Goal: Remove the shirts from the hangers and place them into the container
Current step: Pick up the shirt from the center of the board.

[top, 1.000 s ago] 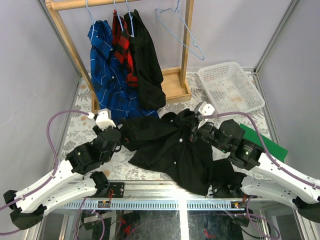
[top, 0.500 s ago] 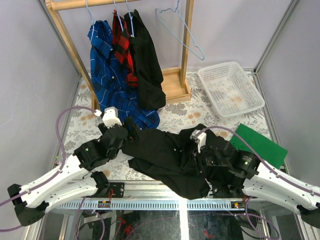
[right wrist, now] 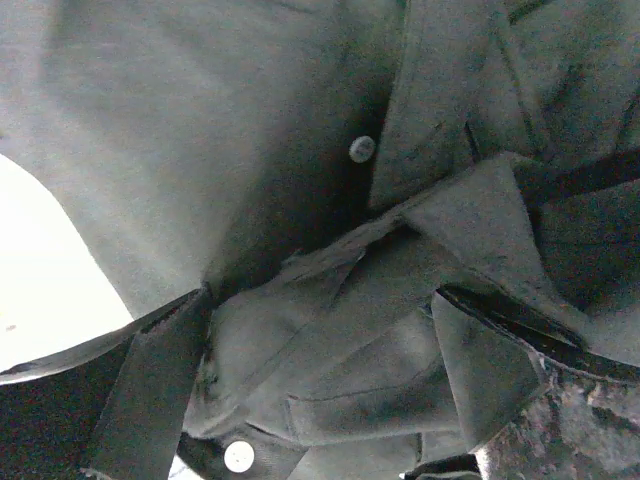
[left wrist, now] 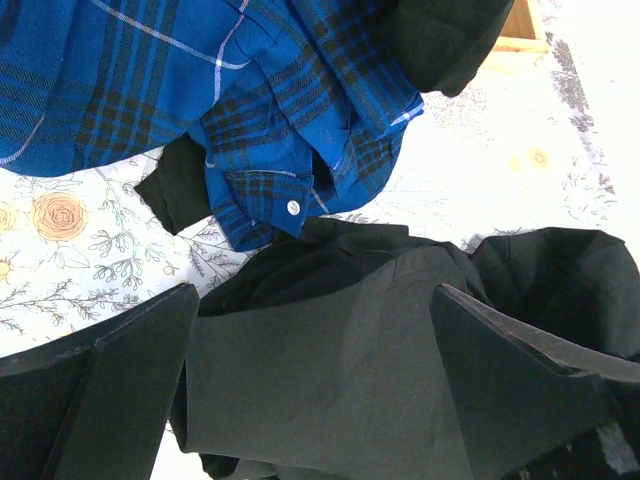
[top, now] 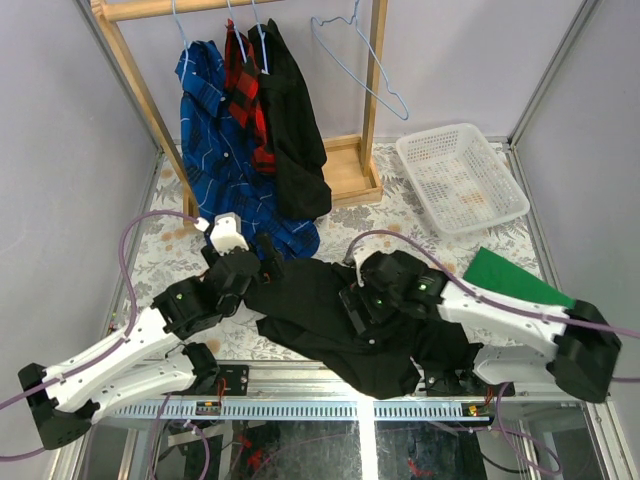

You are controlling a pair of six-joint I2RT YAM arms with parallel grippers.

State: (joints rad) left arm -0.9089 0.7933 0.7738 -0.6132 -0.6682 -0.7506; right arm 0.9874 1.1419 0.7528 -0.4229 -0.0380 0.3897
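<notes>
A plain black shirt lies crumpled on the table between my arms. My left gripper stands open at the shirt's left edge, black cloth lying between its wide fingers. My right gripper is open and pressed low over the middle of the shirt, where white buttons show. Blue plaid, red-and-black plaid and black shirts hang on light-blue hangers on the rack. One empty hanger hangs to their right. The white container sits at the back right.
The wooden rack's base stands behind the black shirt, with the blue plaid hem drooping onto the table near my left gripper. A flat green cloth lies behind my right arm. Grey walls close in both sides.
My right gripper has opened and let go of the black shirt, moving down and nearer over it. The shirt has dropped flatter. My left gripper edged right.
</notes>
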